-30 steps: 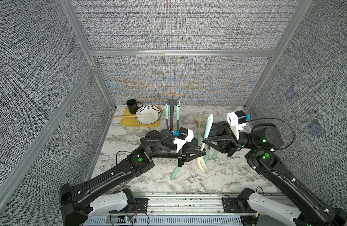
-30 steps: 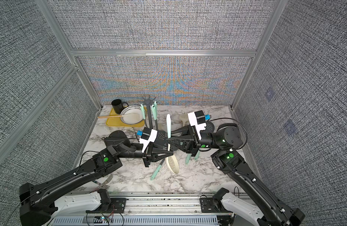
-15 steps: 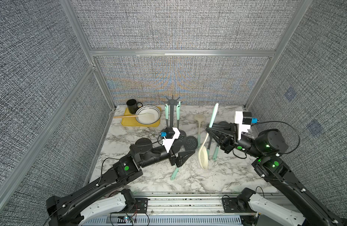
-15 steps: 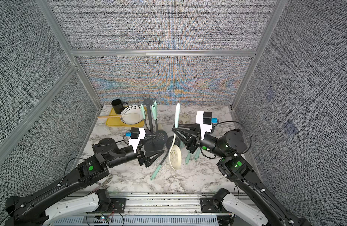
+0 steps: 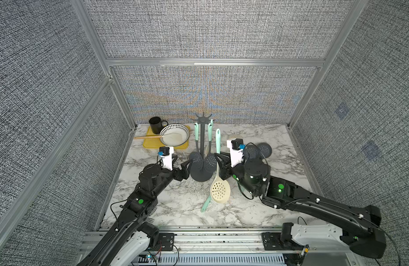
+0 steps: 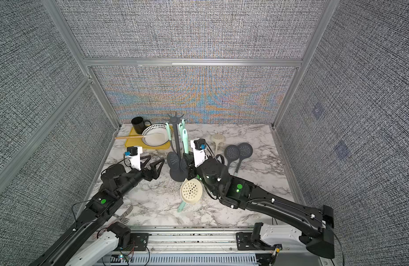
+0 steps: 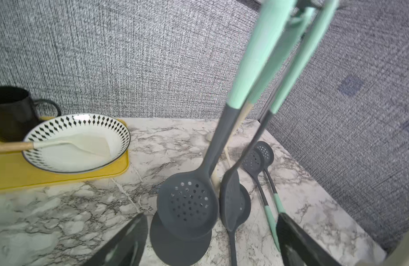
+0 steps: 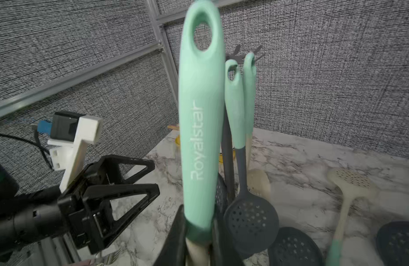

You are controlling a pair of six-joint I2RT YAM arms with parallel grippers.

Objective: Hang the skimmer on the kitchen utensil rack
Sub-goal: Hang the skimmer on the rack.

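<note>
We look down on a white, grey-veined marble tabletop [image 5: 175, 207] that carries everything, with two black arms reaching in from six o'clock. The left gripper [image 6: 154, 161] has its fingers spread wide and empty. It sits at nine o'clock of the kitchen utensil rack [image 5: 202, 138], a dark grey stand with a round base, near that base but apart from it.

The right gripper [image 5: 219, 161] is clamped on the skimmer [image 5: 220, 192], a cream perforated plastic head on a mint-green handle. It is held upright, head down, just beside the rack's pole at three o'clock, with the handle end below the hook crown and on no hook.

Two dark grey perforated skimmers [image 7: 187, 202] hang from the rack. The left wrist view shows their heads close up, while the top views show them small.

At ten o'clock of the rack lies a yellow rectangular tray [image 5: 147, 142] bearing a black-and-white patterned bowl [image 5: 174, 126] and a black mug [image 5: 155, 124].

Only the right wrist view shows the handle's hanging hole [image 8: 202, 34] and its white "Royalstar" lettering.
</note>
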